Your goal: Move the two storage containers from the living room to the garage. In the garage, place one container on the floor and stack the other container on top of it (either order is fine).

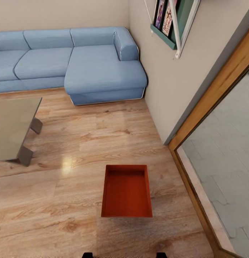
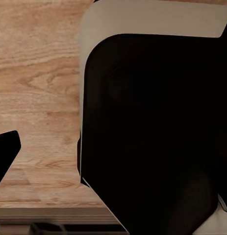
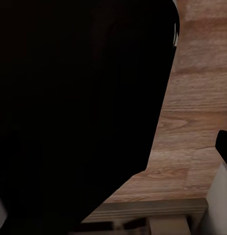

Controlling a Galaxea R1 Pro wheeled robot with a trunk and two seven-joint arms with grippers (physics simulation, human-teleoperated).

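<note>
Orange-red and lying just ahead of the robot's base, one storage container (image 1: 127, 191) sits flat on the wood-plank floor (image 1: 67, 200) of the living room, open side up and empty, its long axis running away from the camera. A wood-framed glass door (image 1: 210, 143) stands to its right, a low grey-tan table (image 1: 13, 130) well off to its left, and a blue sofa (image 1: 78, 64) against the far wall. Dark robot housing takes up most of both wrist views, with planks beyond it, so I cannot tell whether either set of fingers is open or closed. The tray looks rigid, light and smooth-walled. A likely hold is a pinch over a low side wall, near its middle so it hangs level, or one hand on each long wall.
</note>
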